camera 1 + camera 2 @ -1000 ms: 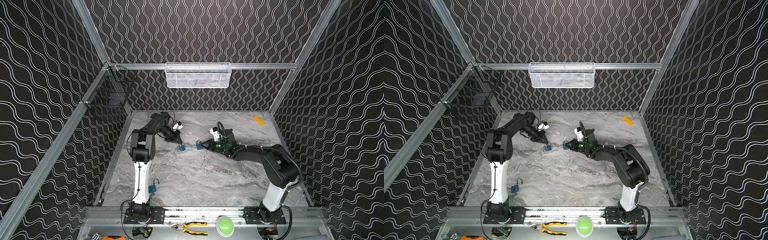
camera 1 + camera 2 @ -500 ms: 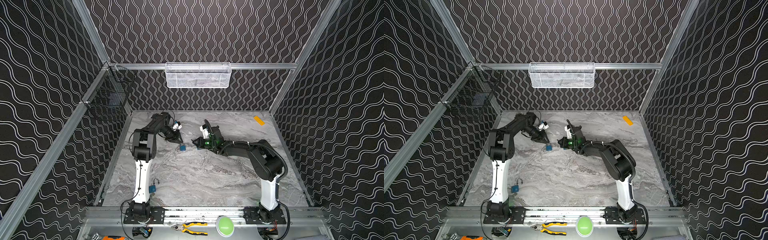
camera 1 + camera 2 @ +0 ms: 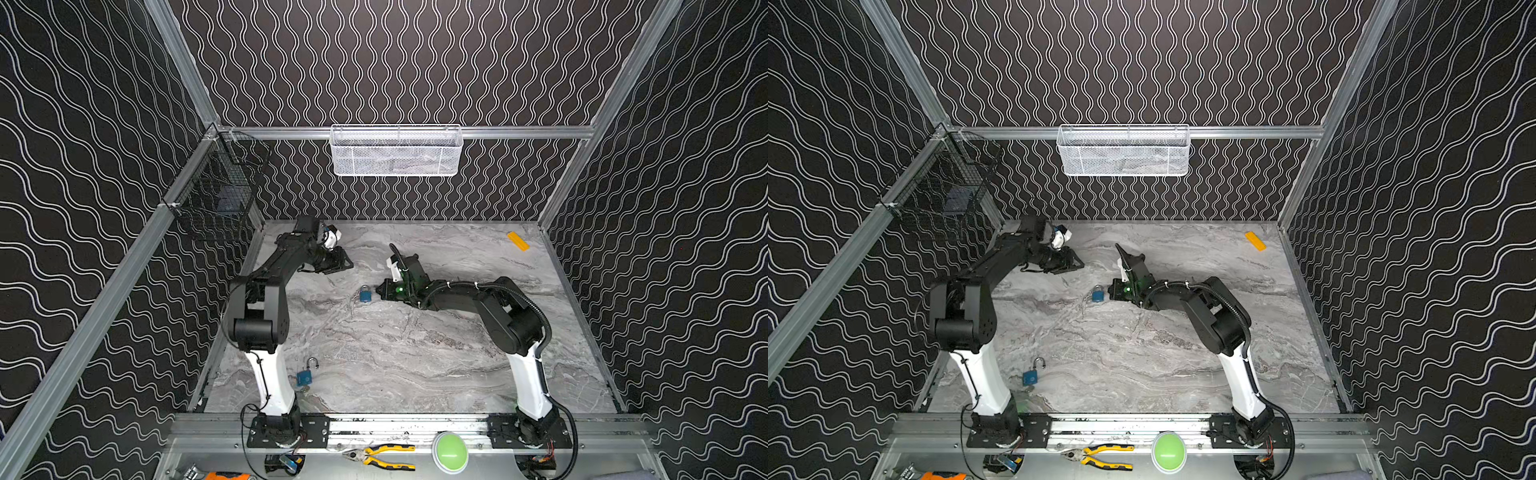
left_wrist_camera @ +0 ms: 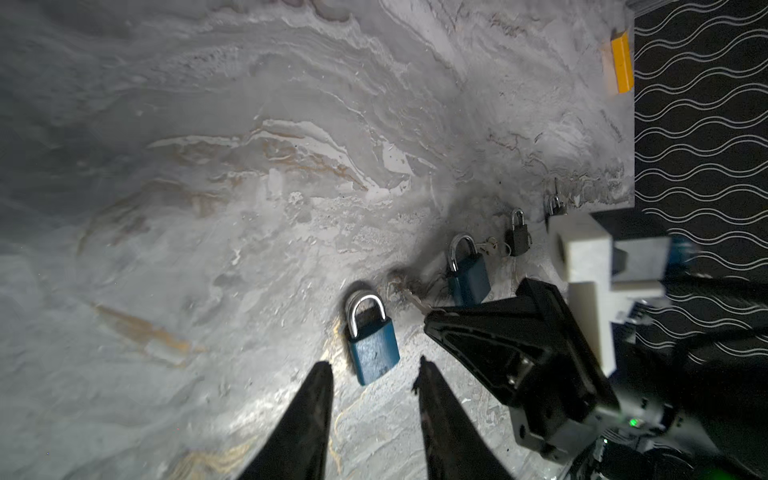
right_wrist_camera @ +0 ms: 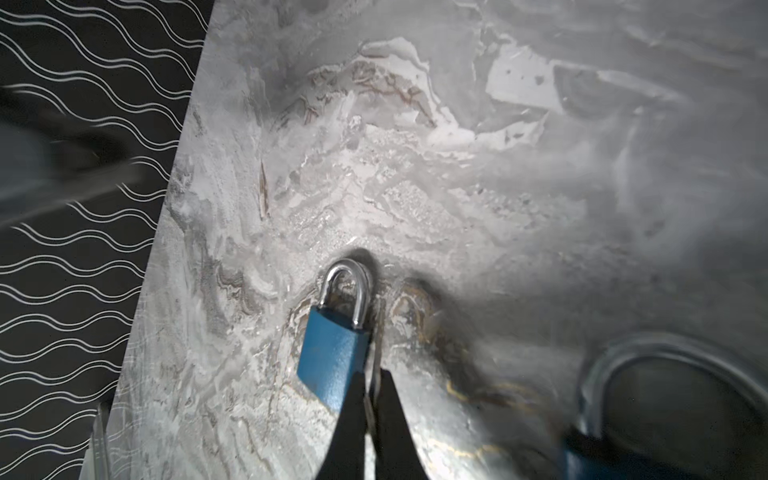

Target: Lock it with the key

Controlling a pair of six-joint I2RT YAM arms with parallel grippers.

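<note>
**Right gripper** (image 5: pixel 371 376): the fingers are pressed together on the key (image 5: pixel 376 353), a thin metal strip that runs between them and along the side of the padlock (image 5: pixel 332 357). The key's head is hidden inside the grip. One finger covers the padlock's lower corner, so the keyhole cannot be seen.

**Left gripper** (image 4: pixel 372 361): the fingers (image 4: pixel 311 419) are parted and hold nothing. The padlock lies flat on the tabletop (image 4: pixel 208 208) just past their tips.

**Left wrist view only:** the key's tip juts from the right gripper beside the padlock's shackle. Farther padlocks (image 4: pixel 467 276) lie beyond, the last one partly hidden.

**Both top views:** the padlock (image 3: pixel 365 295) (image 3: pixel 1098 295) is a small blue spot mid-table, just beside the right gripper's tip. The key is too small to find there.

**Padlock:** it has a blue body and a silver shackle with both legs at the body. Whether it is latched cannot be told.
</note>
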